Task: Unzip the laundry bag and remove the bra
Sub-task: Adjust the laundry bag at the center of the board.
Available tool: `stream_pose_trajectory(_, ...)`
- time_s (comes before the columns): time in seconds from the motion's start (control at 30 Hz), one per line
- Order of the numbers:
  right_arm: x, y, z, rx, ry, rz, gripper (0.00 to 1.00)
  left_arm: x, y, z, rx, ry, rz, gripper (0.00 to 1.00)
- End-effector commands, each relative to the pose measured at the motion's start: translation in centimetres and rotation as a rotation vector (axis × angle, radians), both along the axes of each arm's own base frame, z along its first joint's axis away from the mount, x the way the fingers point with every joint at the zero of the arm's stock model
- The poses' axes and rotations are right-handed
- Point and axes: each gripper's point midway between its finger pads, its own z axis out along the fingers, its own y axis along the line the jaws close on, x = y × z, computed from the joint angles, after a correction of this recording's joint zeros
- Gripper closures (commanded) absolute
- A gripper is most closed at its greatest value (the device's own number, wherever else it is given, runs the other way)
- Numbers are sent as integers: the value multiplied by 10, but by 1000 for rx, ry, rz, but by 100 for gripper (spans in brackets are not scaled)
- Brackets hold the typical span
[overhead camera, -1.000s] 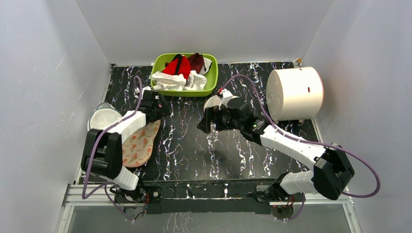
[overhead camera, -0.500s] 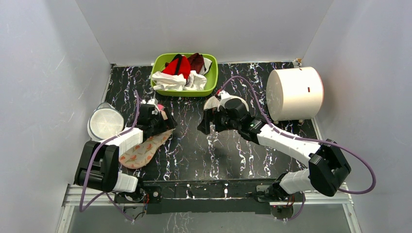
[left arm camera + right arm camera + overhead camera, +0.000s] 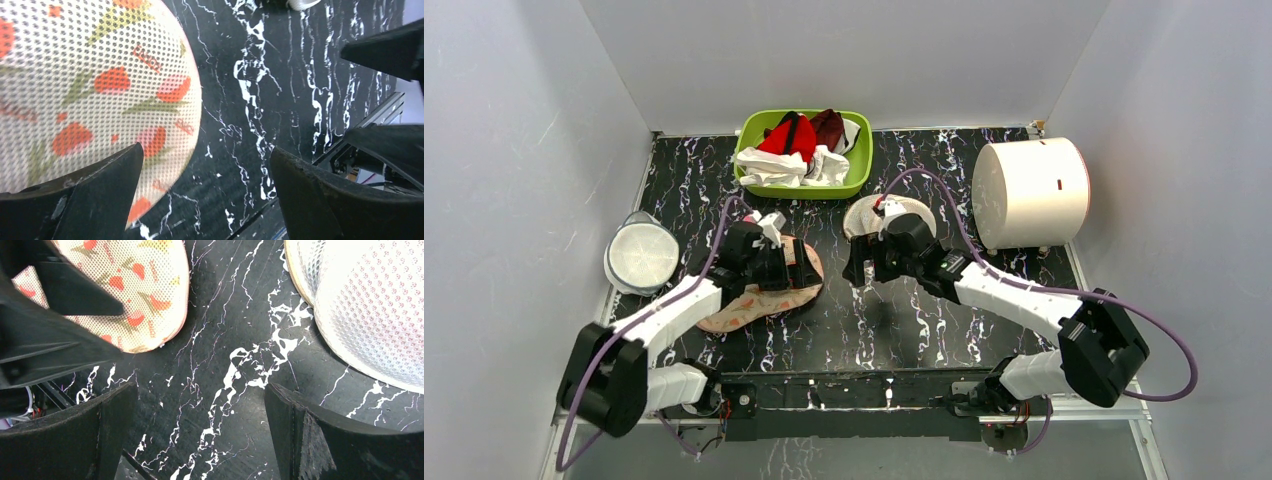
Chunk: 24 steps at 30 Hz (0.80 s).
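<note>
1. In the top view, much of the laundry bag (image 3: 754, 305) is covered by the left arm, and its zipper cannot be made out.
2. In the left wrist view, the bag is cut off at the upper left. Its rounded end is partly hidden by the lower-left finger of the left claw (image 3: 205, 160), which is spread wide and empty.
3. The right claw (image 3: 197, 395) is also wide and empty over the bench (image 3: 235, 340). The bag is seen at the upper left of that view.
</note>
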Motion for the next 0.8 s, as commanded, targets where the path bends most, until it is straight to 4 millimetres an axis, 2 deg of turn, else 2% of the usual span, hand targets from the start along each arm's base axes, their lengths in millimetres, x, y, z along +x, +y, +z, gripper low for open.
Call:
stream_pose_trajectory(0.0,6,6,23,58,-57,-4,2,-9,16,35,37,-46,47,2)
stream_pose_trajectory(0.07,5,12,20,73,-35,12,2,-12,32,35,94,-30,128,2)
stream_pose_trajectory(0.13,5,22,20,102,-14,39,2,-20,54,20,170,26,241,2)
stream_pose_trajectory(0.23,2,43,22,165,32,95,2,-33,68,3,202,94,330,2)
stream_pose_trajectory(0.4,-5,82,21,202,65,198,2,-46,60,-2,37,145,455,2)
stream_pose_trajectory(0.53,-12,100,17,205,91,233,2,-54,59,-9,-29,182,518,2)
stream_pose_trajectory(0.67,-21,102,17,226,113,238,2,-55,91,-28,161,181,592,2)
stream_pose_trajectory(0.77,-27,94,17,223,119,229,2,-43,126,-26,375,120,660,2)
